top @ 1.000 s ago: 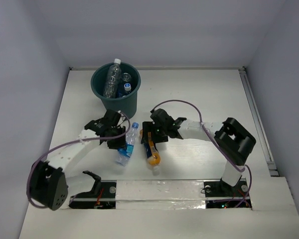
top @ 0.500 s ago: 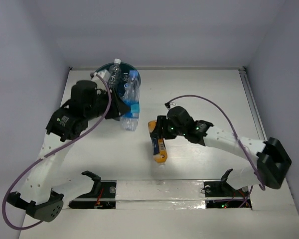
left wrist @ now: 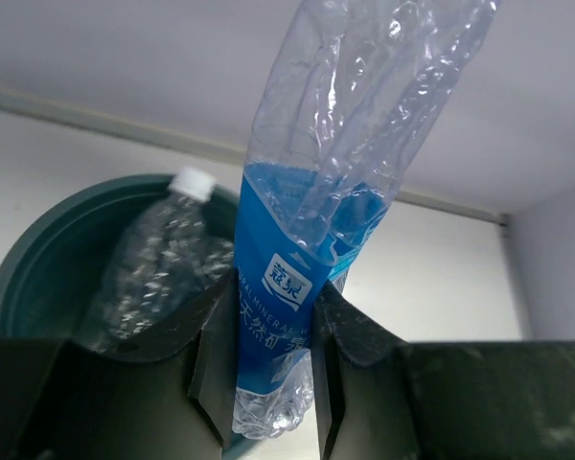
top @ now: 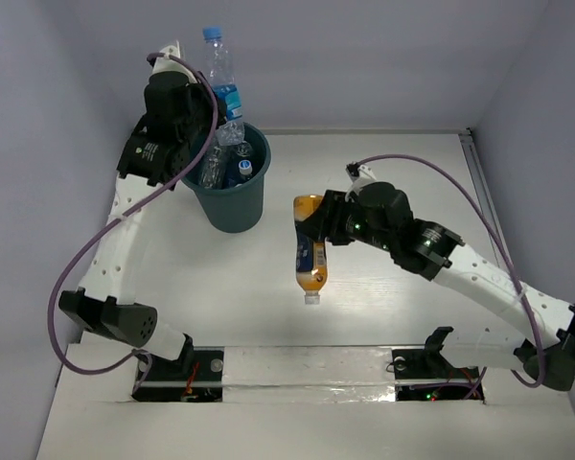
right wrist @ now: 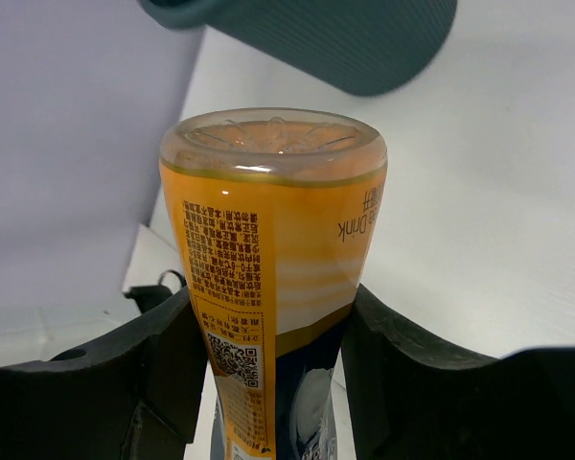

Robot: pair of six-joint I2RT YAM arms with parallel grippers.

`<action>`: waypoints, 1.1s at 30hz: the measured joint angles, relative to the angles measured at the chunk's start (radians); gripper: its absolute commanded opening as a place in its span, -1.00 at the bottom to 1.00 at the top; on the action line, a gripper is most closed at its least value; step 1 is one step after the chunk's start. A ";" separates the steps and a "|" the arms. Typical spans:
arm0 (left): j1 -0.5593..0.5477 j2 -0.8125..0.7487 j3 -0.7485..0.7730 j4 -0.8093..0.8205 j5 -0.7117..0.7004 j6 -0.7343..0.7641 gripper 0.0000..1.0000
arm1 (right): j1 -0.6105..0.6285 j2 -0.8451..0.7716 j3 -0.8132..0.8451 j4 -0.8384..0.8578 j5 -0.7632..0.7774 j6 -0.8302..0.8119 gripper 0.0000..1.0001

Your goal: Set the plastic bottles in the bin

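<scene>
- The left hand [left wrist: 273,379] was clenched around the lower part of the blue-labelled bottle [left wrist: 307,220], one finger pressed on each side of the label.
- A second before, that bottle lay on the worktop [top: 412,172] between the two arms. Now it stood raised, cap up, its base hanging over the mouth of the bin [top: 235,206].
- From the wrist view the bottle looked crumpled and almost empty, so I'd guess it would fall lightly once let go.
- Below it in the bin leaned a clear bottle [left wrist: 158,268] with a white cap, and the overhead view showed at least one more cap beside it.
- The right hand [right wrist: 278,383] gripped the orange bottle [right wrist: 268,240] around its labelled middle, base toward the camera.
- That one had also come up off the worktop in the last second. It hung cap down, well to the right of the bin.
- As I judged it, no bottle was left lying loose. The left one only needed dropping. The right one had to be carried across to the bin, and with the left arm over it the two could crowd each other.
</scene>
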 measured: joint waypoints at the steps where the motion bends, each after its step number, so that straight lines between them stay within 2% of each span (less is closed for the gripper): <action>1: 0.009 0.002 -0.046 0.036 -0.017 0.010 -0.54 | 0.000 -0.008 0.021 -0.006 0.008 0.000 0.08; 7: 0.024 -0.006 -0.340 0.244 -0.095 0.068 -0.45 | 0.000 -0.003 0.183 -0.035 0.054 -0.012 0.09; 9: 0.024 -0.016 -0.454 0.316 -0.110 0.083 -0.15 | 0.000 0.030 0.268 -0.036 0.070 -0.024 0.09; 10: 0.024 -0.024 -0.513 0.348 -0.116 0.090 0.28 | 0.000 0.055 0.317 -0.039 0.077 -0.031 0.09; 14: 0.023 -0.084 -0.716 0.441 -0.123 0.092 0.95 | 0.000 0.178 0.516 -0.032 0.117 -0.065 0.09; 18: 0.023 -0.178 -0.793 0.470 -0.125 0.088 0.98 | 0.000 0.334 0.711 -0.013 0.169 -0.094 0.08; 24: 0.023 -0.386 -0.789 0.469 -0.127 0.081 0.98 | -0.025 0.539 0.897 0.016 0.238 -0.093 0.04; 28: 0.023 -0.476 -0.701 0.421 -0.125 0.061 0.98 | -0.048 0.657 0.974 0.031 0.280 -0.078 0.04; 33: 0.023 -0.515 -0.605 0.376 -0.113 0.020 0.98 | -0.066 0.814 1.133 0.040 0.335 -0.063 0.04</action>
